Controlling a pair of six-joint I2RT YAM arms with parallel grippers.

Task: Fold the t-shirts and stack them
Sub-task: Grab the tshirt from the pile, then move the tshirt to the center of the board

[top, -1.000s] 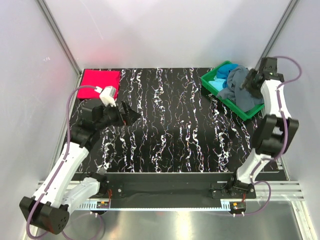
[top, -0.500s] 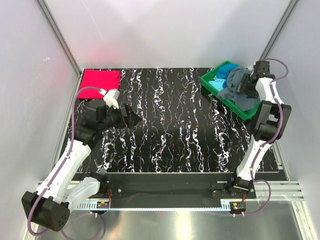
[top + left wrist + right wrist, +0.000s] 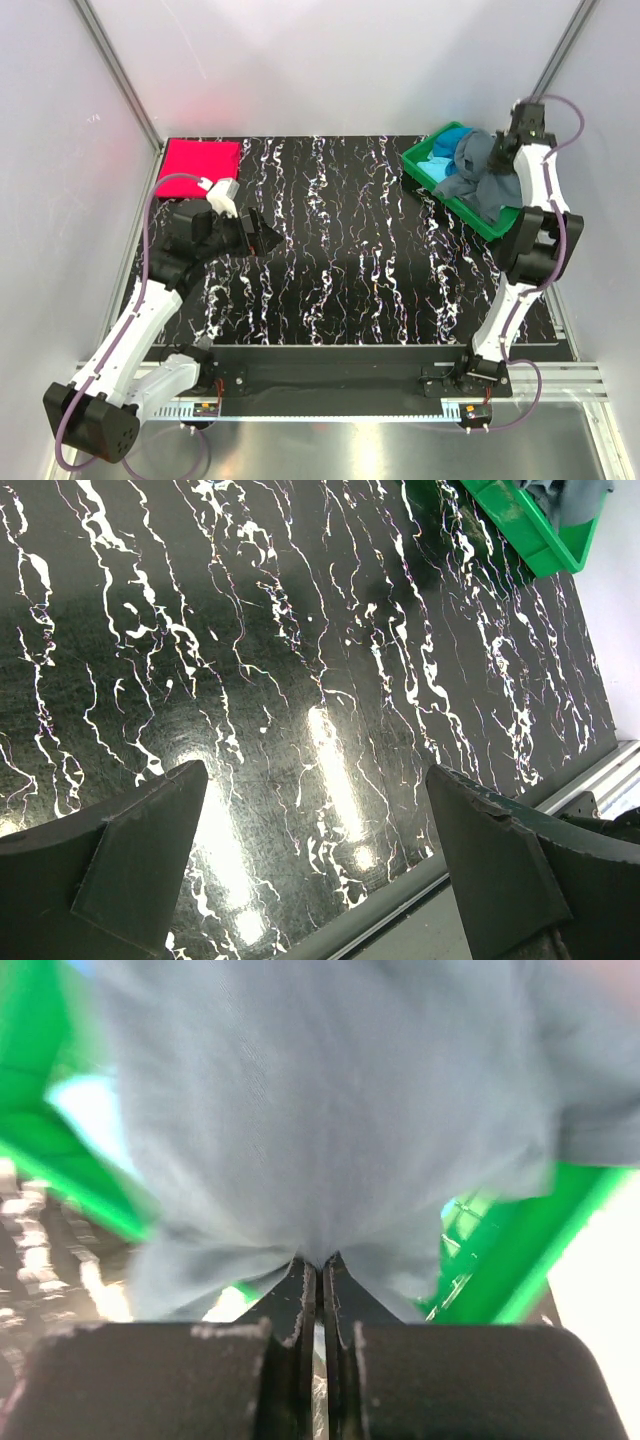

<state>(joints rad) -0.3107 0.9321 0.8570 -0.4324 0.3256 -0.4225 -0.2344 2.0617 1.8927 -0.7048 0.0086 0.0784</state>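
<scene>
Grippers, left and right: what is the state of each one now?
Left gripper: open, holding nothing.
Right gripper: shut on the soft slate grey-blue cloth t-shirt, over the green plastic tray.

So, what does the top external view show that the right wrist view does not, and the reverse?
Only the top external view: the folded red-pink shirt at the far left corner, and the left arm over the marbled table. Only the right wrist view: up close, the right fingers shut on a fold of cloth. Both: the grey-blue shirt and the green tray that it lies in.
</scene>
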